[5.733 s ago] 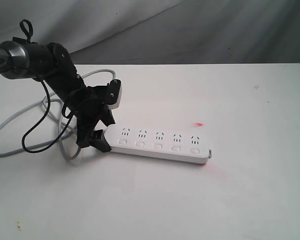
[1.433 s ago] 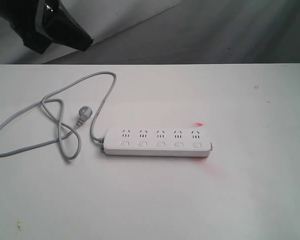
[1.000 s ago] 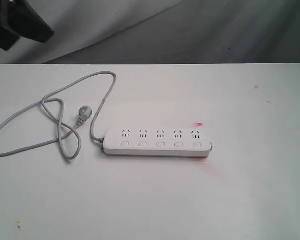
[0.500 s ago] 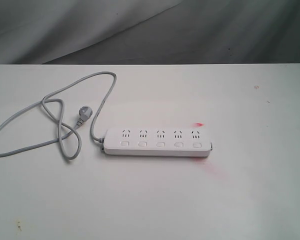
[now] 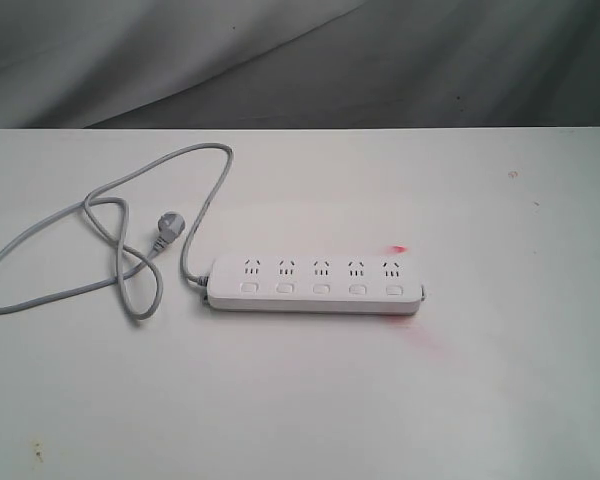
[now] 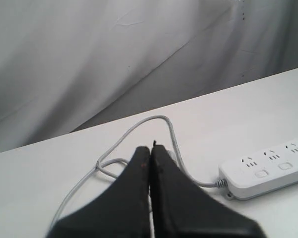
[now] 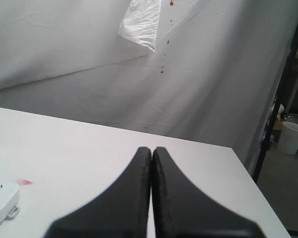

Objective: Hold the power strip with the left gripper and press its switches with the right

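Note:
The white power strip (image 5: 315,285) lies flat near the middle of the white table (image 5: 380,400), its row of white switches (image 5: 321,289) facing up below the sockets. Its grey cord (image 5: 90,215) loops off to the left and ends in a plug (image 5: 166,229). Neither arm shows in the exterior view. In the left wrist view my left gripper (image 6: 151,148) is shut and empty, raised above the cord (image 6: 139,126), with the strip's cord end (image 6: 268,171) off to one side. My right gripper (image 7: 151,149) is shut and empty over bare table; one end of the strip (image 7: 1,198) shows at the frame edge.
A grey-white cloth backdrop (image 5: 300,60) hangs behind the table. Red light marks (image 5: 398,249) lie beside the strip's right end. White buckets (image 7: 293,136) stand on the floor beyond the table's edge in the right wrist view.
The left arm, which was at the strip's cord end, rose toward the upper left and left the exterior view. The strip and cord lie still.

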`<state>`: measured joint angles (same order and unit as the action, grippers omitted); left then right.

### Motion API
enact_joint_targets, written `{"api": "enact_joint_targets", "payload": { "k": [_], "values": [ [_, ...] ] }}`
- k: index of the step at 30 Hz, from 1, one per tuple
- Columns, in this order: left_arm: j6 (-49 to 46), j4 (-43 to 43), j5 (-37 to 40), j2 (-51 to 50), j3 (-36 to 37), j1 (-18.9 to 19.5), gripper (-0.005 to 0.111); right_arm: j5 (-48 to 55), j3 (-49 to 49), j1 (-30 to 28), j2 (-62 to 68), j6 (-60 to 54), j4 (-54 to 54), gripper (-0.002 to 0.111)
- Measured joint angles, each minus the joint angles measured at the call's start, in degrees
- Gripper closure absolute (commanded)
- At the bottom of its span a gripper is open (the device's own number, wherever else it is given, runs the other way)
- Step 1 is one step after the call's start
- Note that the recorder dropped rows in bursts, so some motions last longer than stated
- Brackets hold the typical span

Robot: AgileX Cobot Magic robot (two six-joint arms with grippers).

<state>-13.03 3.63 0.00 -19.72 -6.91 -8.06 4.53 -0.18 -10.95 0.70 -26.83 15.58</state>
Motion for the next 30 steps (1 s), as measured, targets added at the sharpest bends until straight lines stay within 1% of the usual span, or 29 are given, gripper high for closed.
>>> {"api": "enact_joint_targets", "payload": {
  "k": [4,8,10,16,30],
  "values": [
    [0.5,0.0,-0.3,4.5,4.1,0.0,0.106,0.0,0.0,0.0,0.0,0.0,0.0,0.108],
    [1.1,0.0,0.0,8.3,6.5,0.0,0.106,0.0,0.0,0.0,0.0,0.0,0.0,0.108],
    [1.5,0.0,0.7,10.0,6.7,0.0,0.106,0.0,0.0,0.0,0.0,0.0,0.0,0.108],
    [1.9,0.0,6.4,13.9,6.7,0.0,0.106,0.0,0.0,0.0,0.0,0.0,0.0,0.108],
    [1.9,0.0,7.2,14.5,6.7,0.0,0.106,0.0,0.0,0.0,0.0,0.0,0.0,0.108]
  ]
}}
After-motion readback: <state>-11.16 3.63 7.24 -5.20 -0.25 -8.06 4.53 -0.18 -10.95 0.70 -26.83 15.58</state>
